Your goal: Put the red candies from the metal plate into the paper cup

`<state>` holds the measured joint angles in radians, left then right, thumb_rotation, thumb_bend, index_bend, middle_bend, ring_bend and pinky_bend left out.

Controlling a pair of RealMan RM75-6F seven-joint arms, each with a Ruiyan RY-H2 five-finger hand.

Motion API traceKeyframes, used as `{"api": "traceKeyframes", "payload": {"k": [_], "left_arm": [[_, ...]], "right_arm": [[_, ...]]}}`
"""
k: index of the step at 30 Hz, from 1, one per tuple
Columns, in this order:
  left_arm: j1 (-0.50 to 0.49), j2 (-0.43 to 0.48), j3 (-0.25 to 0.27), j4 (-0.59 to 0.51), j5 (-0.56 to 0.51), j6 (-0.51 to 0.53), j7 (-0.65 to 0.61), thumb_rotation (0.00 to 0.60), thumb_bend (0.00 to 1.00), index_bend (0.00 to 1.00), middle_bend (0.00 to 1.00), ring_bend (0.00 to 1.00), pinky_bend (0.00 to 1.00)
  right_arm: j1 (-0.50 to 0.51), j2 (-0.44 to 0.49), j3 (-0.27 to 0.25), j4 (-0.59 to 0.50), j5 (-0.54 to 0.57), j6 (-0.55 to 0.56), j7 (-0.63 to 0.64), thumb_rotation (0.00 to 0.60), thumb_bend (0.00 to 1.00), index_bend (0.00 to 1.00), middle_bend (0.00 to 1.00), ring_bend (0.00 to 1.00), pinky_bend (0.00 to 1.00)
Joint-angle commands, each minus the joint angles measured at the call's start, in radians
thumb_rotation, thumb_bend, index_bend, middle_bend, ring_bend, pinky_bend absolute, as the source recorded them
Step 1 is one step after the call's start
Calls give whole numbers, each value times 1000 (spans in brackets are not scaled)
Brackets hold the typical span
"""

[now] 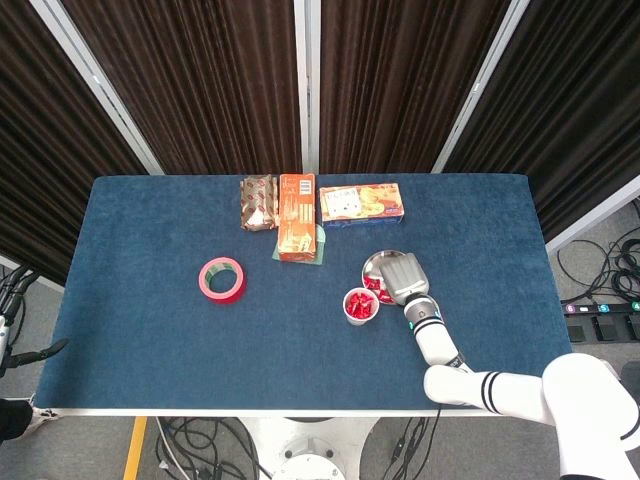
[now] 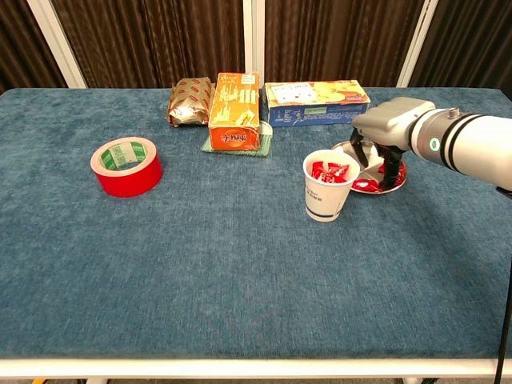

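Note:
The metal plate (image 1: 374, 264) (image 2: 345, 147) lies right of the paper cup (image 1: 359, 307) (image 2: 326, 193). Red candies (image 2: 329, 171) fill the cup's top. More red candies (image 2: 367, 186) (image 1: 377, 291) lie on the plate's near side. My right hand (image 1: 402, 275) (image 2: 386, 126) is low over the plate, palm down. Its dark fingers (image 2: 385, 171) are spread and reach down among the candies. I see nothing lifted in them. The hand hides the plate's right part in the head view. My left hand shows at the left edge of the head view.
A red tape roll (image 1: 222, 279) (image 2: 126, 166) lies at the left. At the back stand a brown snack bag (image 2: 189, 101), an orange box (image 2: 235, 110) on a green cloth, and a long yellow biscuit box (image 2: 317, 93), just behind the plate.

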<state>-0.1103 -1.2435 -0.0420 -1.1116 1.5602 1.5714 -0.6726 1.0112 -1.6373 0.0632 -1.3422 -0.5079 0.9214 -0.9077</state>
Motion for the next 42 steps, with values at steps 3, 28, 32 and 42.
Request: {"api": "traceKeyframes", "payload": {"k": [3,28,32,42], "left_arm": [[-1,1,-3,6,-3,-2,-6,600,118,127,100,34,99],[-6,-13,-4,37,-9,-14,-23,600,117,127,100,34,98],[-6,-14,-3,37,-8,-14,-22,600,117,126,100,34,98],[-5,-13,-3,38,-8,-13,-23,600,117,127,100,34,98]], "right_arm": [[6,-3,12,-7,-12,0,8,600,101,476,1000,1000,1000],[6,-43,-5,65,18,-24,-18,600,105,484,1000,1000,1000],[8,-48,-7,73,25,-35,-23,600,106,486,1000,1000,1000],[14,-59,-9,88,48,-56,-33,600,118,538,1000,1000,1000]]}}
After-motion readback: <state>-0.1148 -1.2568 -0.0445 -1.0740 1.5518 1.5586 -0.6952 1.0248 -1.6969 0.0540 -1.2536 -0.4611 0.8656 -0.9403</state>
